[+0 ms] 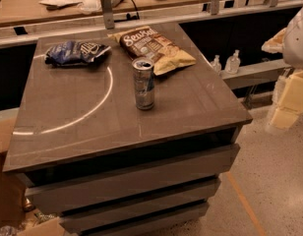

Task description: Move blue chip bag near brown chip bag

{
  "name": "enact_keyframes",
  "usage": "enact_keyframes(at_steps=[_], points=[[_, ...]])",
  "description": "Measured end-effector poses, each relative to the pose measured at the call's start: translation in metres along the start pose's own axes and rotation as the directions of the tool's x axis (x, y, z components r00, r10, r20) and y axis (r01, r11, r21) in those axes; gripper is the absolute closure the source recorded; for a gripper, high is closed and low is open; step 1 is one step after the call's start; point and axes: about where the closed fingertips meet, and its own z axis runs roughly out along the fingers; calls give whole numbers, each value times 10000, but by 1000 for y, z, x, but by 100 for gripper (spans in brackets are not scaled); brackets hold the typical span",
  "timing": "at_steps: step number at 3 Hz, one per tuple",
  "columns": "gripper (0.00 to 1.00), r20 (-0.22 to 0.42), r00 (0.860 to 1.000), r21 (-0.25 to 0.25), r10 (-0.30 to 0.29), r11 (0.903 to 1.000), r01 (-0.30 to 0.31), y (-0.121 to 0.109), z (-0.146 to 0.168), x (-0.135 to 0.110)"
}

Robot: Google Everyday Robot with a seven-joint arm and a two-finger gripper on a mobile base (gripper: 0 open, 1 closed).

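The blue chip bag (75,53), dark blue and wrinkly with white markings, lies at the far left of the grey table top (82,107). The brown chip bag (154,47), with a brown top, white script and a tan lower part, lies flat at the far middle right, about a hand's width from the blue bag. A white blurred part of my arm (298,36) shows at the right edge, off the table and well right of both bags. I can make out the gripper itself in this view.
An open silver-blue drink can (143,84) stands upright in the middle of the table, just in front of the brown bag. The table has drawers below. A railing and a cluttered counter lie behind. Two small bottles (225,63) and my yellow gripper fingers are at the right.
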Motion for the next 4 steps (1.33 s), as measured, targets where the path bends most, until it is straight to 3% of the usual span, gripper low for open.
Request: enact_keyframes(at_steps=[1,2,3,4], points=[[0,1,10000,2,0,10000,0,0,0,0],[0,498,9986,18,153,9999,-155,3,2,-7],[0,1686,9845,-304,490,9985,-445,13,16,-26],[0,3312,9417,-802,595,9962,-348,23,37,-54]])
